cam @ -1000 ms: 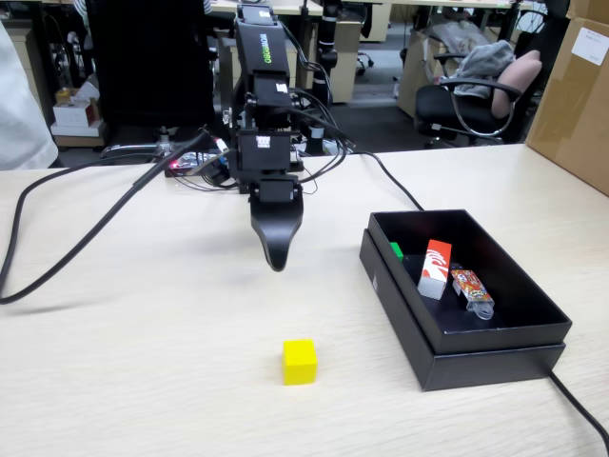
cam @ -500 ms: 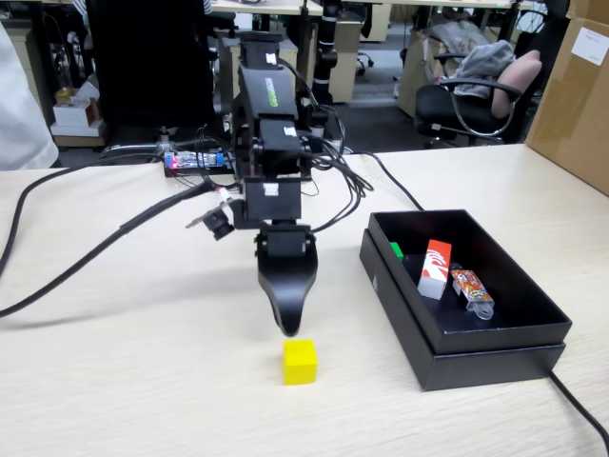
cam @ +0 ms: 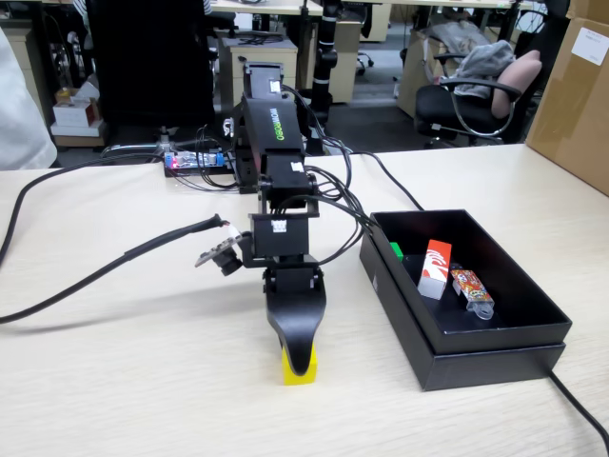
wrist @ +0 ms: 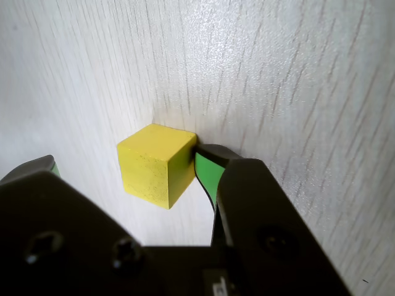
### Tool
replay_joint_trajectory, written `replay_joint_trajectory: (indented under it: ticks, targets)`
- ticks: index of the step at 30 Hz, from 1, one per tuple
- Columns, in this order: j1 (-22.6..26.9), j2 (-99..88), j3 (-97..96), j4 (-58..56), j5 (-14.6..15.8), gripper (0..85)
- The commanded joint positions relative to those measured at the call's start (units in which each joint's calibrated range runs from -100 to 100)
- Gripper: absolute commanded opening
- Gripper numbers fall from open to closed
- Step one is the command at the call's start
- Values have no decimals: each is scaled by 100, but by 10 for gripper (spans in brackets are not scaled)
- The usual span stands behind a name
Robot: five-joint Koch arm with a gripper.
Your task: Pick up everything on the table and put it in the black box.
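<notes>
Yellow cube (wrist: 155, 163) on pale desk (cam: 114, 381), left of black box (cam: 533, 347) in fixed view, partly hidden there behind claw (cam: 297, 367). Claw lowered over cube, jaws apart, straddling it: in wrist view, green-lined right jaw touching cube's right face, left jaw clear of cube with desk visible between. Cube not lifted, resting flat on desk. Inside box: red box (cam: 435, 268) with white mark, leaning; green cube (cam: 396, 249) just beside it toward near-left wall; orange packet (cam: 472, 288) on its right. Black cables (cam: 105, 271) trailing across desk on left.
</notes>
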Motion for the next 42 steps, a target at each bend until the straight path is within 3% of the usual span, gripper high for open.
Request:
replay_joint_trajectory:
  ticks: [1,14,26,42]
  targets:
    - [24,11,496,-44,-83,416]
    - [20,160,587,-433,-151,24]
    - [39,-1503,288,-1556,-34,25]
    - [762,-4946,-682,-2169,308,25]
